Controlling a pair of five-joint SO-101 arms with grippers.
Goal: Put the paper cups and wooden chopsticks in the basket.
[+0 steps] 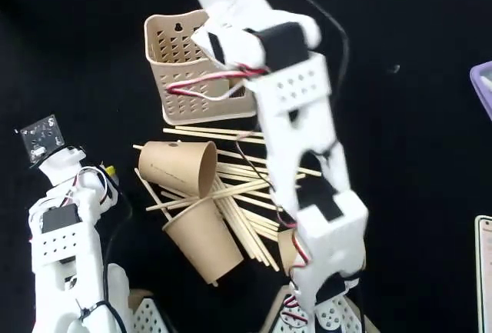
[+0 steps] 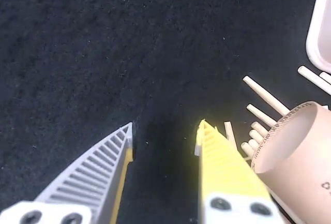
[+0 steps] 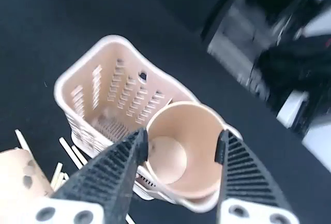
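Plainly had the right pincer (image 3: 182,133) open and empty, a cup sitting mouth up in the basket (image 3: 88,100). Saw two more cups (image 1: 177,165) on their sides among scattered chopsticks (image 1: 242,221) on the surface (image 1: 77,56), just in front of the basket. Held the left pincer (image 2: 165,125) apart, low over bare surface, just beside one lying cup and some chopstick ends.

Beige basket (image 1: 175,56) upright (one cup (image 3: 182,154) inside), two paper cups (image 1: 178,165) toppled on scattered chopsticks (image 1: 247,234)
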